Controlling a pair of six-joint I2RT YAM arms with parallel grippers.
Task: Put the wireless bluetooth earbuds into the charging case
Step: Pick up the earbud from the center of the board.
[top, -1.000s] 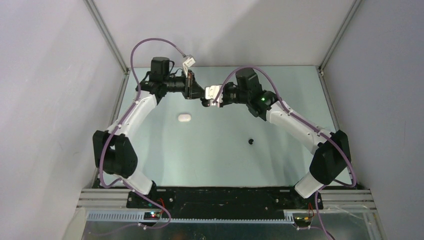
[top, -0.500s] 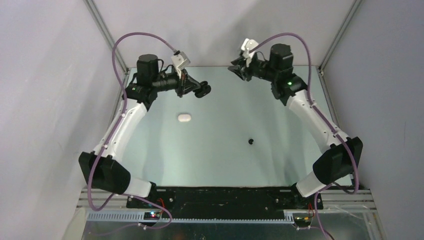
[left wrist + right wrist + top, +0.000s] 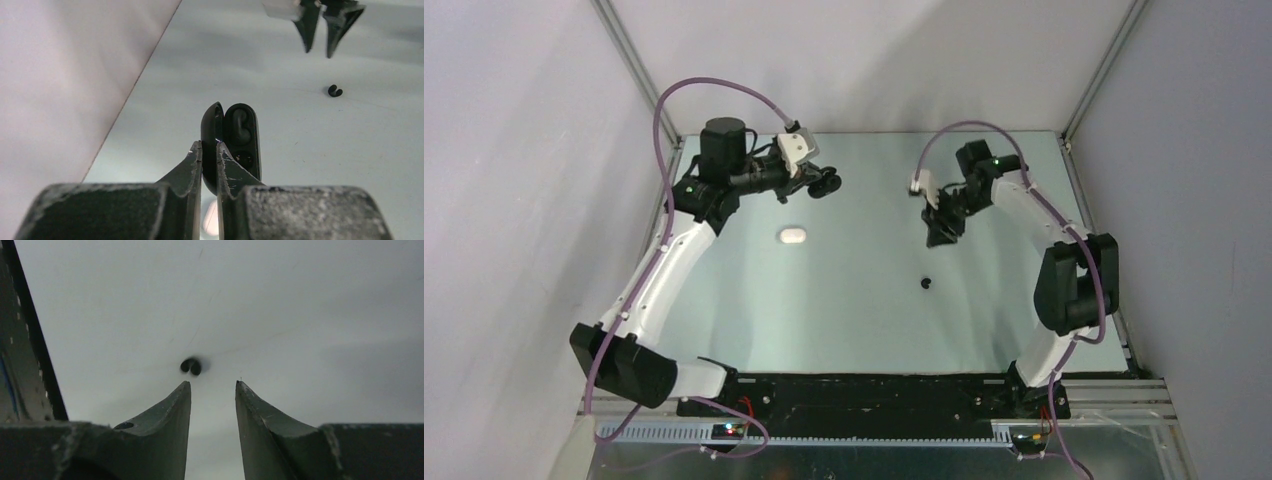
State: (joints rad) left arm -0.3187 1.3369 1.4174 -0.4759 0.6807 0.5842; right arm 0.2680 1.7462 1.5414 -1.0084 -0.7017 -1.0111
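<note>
On the right, right gripper (image 3: 212, 390) gapes off-centre over 1 earbud (image 3: 191, 366), could flick it; left gripper (image 3: 209, 150) clamps case (image 3: 241, 134).

Open black case (image 3: 243, 137) in left claw (image 3: 208, 146)

We count two charging cases: one black case (image 3: 212, 125) and one white case (image 3: 792, 236). We count two black earbuds: one loose earbud (image 3: 191, 366) on the table (image 3: 854, 320) and, as far as we can tell, one seated earbud (image 3: 242, 126) in the black case. We count two arms, the left arm (image 3: 674, 260) and right arm (image 3: 1039, 208). We count two grippers, the left gripper (image 3: 209, 149) and right gripper (image 3: 212, 386).
</note>
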